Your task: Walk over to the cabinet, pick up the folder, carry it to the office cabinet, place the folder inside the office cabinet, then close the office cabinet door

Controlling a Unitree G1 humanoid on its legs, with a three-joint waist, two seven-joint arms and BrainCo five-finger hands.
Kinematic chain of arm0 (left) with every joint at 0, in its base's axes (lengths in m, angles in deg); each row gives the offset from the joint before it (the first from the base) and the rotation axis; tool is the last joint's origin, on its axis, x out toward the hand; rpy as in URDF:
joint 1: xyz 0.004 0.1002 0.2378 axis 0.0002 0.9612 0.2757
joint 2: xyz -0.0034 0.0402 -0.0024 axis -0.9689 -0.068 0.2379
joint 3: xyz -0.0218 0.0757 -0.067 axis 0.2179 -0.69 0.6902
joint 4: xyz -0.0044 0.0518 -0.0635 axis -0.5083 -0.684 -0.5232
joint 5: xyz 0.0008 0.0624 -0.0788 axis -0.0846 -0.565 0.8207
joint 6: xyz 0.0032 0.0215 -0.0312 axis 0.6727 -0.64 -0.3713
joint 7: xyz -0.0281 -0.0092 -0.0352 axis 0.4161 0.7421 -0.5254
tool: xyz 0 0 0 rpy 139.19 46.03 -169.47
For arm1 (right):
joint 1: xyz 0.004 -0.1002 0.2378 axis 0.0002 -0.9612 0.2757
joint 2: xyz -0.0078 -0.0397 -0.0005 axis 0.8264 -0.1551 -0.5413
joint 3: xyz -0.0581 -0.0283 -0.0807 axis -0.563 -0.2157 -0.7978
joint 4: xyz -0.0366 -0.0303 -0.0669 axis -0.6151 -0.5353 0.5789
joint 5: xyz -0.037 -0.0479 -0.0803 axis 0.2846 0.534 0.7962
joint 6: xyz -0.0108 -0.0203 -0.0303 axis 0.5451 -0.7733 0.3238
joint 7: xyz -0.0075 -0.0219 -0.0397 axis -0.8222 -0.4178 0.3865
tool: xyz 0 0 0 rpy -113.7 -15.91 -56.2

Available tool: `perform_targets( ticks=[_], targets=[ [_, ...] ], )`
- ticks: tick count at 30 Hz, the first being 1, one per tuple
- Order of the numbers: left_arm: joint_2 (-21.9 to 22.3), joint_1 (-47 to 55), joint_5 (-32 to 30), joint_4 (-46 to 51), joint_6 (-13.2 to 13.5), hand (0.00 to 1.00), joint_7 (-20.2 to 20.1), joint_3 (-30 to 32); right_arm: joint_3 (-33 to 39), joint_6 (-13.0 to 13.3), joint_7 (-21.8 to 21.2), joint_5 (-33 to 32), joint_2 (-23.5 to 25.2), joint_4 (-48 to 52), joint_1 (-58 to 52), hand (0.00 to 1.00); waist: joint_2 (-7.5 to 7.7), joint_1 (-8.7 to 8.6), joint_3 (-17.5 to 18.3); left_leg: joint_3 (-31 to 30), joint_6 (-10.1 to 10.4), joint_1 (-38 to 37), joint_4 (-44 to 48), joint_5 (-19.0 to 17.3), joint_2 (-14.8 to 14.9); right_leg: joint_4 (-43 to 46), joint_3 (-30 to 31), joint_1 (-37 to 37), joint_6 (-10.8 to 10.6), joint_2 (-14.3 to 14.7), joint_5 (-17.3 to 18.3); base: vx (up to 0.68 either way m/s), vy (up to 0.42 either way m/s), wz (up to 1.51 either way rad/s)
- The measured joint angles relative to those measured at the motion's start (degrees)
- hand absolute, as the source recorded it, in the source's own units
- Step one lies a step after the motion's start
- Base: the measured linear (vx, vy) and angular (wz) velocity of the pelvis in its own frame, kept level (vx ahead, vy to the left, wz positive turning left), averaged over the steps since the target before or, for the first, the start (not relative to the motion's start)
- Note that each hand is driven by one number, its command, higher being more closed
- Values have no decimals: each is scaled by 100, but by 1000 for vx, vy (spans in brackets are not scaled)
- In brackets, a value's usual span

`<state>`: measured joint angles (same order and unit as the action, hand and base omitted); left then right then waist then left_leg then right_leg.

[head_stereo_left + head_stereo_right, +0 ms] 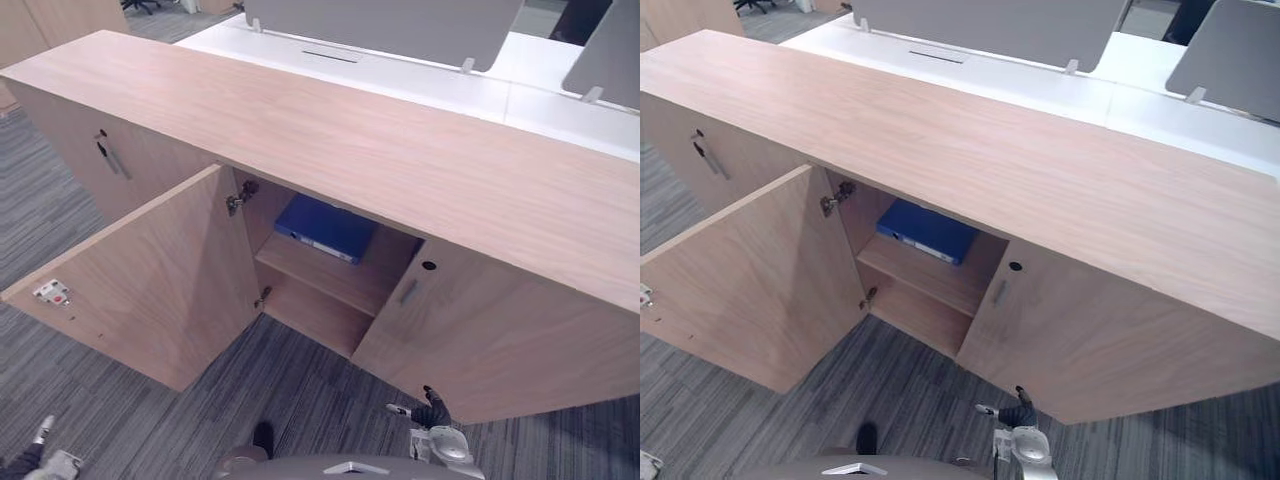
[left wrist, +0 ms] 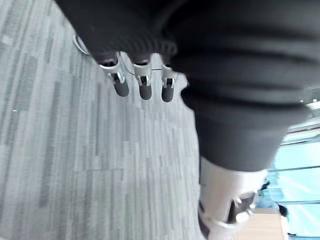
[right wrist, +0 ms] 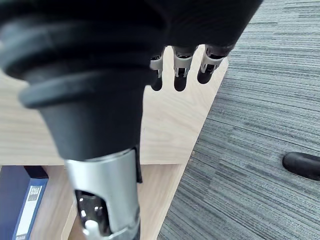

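The flat blue folder (image 1: pixel 325 226) is lying on the upper shelf (image 1: pixel 335 282) inside the long light-wood office cabinet (image 1: pixel 350 140), so the placing looks done and closing up is what's left. From the right hand (image 1: pixel 432 409) the folder is sitting up ahead and off toward its left. Its spine is facing out and its long axis is running along the shelf front.

Neither hand is grasping anything. The right hand is hanging low with its fingers loose and straight, just off the bottom edge of the right-hand door (image 1: pixel 480 340). The left hand (image 2: pixel 144 88) is dangling released, fingers straight, over the grey striped carpet floor (image 2: pixel 60 165).

Here's the relation that matters: the wide-open wooden door (image 1: pixel 150 285) is standing out on the left hand's side, hinged beside the folder's compartment. The left hand is looking like the nearer one for the push, which would be going inward, across toward the right hand.

The head views are taking in the whole door and its hinges. The right wrist view is adding a close look at the folder's labelled spine beside a pale wood panel.
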<state>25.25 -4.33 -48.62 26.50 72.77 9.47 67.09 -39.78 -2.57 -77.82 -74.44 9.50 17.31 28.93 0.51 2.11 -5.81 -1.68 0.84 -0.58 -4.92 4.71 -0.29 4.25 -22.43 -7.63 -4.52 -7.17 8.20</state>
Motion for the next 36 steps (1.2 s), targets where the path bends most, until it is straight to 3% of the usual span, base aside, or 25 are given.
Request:
perform_targets(
  ticks=[6,26,30,36],
  targets=[
    [-770,-307,-218,733,204,0,-293,-564,-92,5,-17,-22,-103,16,110,0,55,113,23,-321,-20,115,1,8,-108,-106,-113,-94,-13,24,-5,79,-38,34],
    [-1263,-921,-1131,1124,240,0,-557,-1635,-268,46,-143,1,-123,39,-87,0,183,72,-68,13,0,5,-11,-112,-59,-228,609,-62,-17,50,-11,-21,-16,-8],
    [-1377,-960,-1176,1124,238,0,-535,-1711,-266,46,-154,19,-99,39,-106,0,286,129,-90,36,-4,50,-8,-120,-72,-290,619,-46,-11,49,-28,36,-19,1],
    [-1318,-787,-1182,1121,208,0,-493,-1871,-272,48,-249,29,-73,39,70,0,290,189,-91,192,-7,-6,-7,-129,-60,-289,849,-35,45,48,-78,8,-10,-7]
  ],
)
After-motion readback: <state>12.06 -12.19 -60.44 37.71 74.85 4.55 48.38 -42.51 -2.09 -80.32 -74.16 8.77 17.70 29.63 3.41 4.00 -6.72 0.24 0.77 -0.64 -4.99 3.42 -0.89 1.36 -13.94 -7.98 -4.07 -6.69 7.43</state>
